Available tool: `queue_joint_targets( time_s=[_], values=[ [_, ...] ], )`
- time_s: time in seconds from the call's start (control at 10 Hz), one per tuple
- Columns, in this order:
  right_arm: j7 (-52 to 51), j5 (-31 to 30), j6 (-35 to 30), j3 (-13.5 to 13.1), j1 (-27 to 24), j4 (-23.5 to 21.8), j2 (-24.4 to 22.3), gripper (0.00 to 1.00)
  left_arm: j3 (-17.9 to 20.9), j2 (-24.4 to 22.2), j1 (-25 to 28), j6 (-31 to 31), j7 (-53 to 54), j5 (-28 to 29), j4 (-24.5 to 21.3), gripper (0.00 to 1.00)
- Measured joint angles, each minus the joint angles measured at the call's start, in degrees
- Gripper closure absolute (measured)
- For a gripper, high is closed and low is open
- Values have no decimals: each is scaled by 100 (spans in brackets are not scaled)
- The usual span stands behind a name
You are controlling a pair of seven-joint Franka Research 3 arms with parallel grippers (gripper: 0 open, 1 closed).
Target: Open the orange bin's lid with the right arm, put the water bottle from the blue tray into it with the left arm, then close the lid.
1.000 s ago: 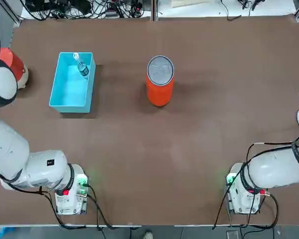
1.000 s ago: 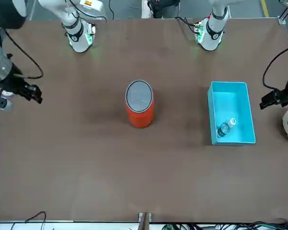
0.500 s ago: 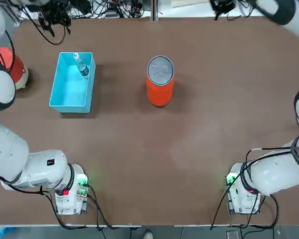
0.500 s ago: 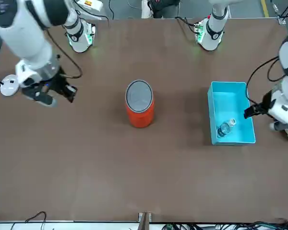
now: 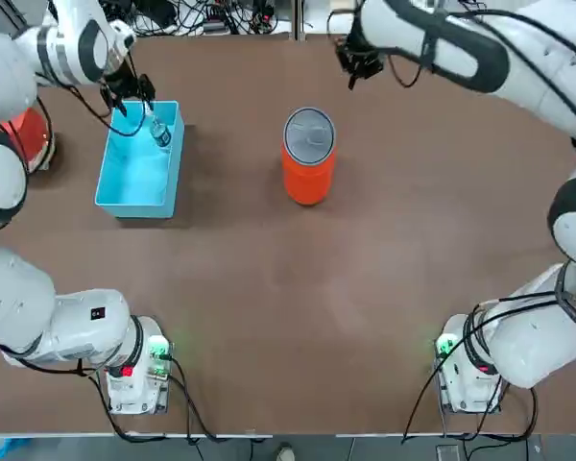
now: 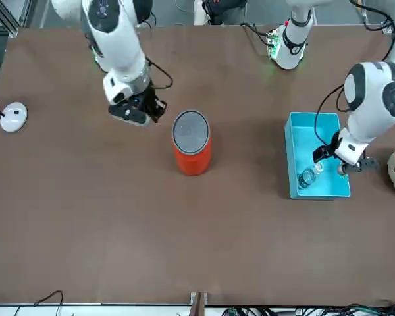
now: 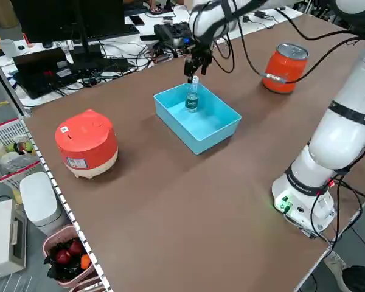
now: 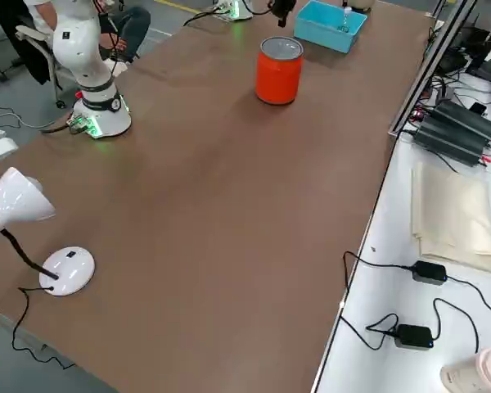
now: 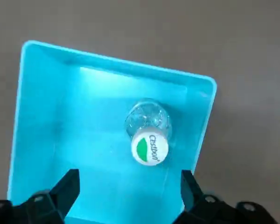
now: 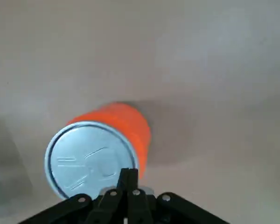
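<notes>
Directly beneath spread left fingers (image 9: 67,189), water bottle (image 9: 147,126), untouched.

Both arms reach far across the table from their bases. The left gripper (image 5: 134,96) hangs at the table's far left, pointing down, its fingers (image 9: 67,186) spread wide. The right gripper (image 6: 139,112) hovers near the far middle, its fingers (image 10: 129,179) pressed together, the arm arching over from the right.
</notes>
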Motion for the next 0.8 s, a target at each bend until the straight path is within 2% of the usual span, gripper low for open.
queue_joint_targets(
  time_s=[0.3,0.7,0.8],
  values=[
    [785,-3,778,-7,447,-11,562,99,-42,102,-16,427,-7,0,-66,17],
    [1334,-246,1468,-17,651,-1,999,99,-41,442,-15,762,-7,76,-33,25],
    [1440,-299,1624,-18,707,3,1118,99,-40,449,-12,763,-7,76,-2,42]
  ],
)
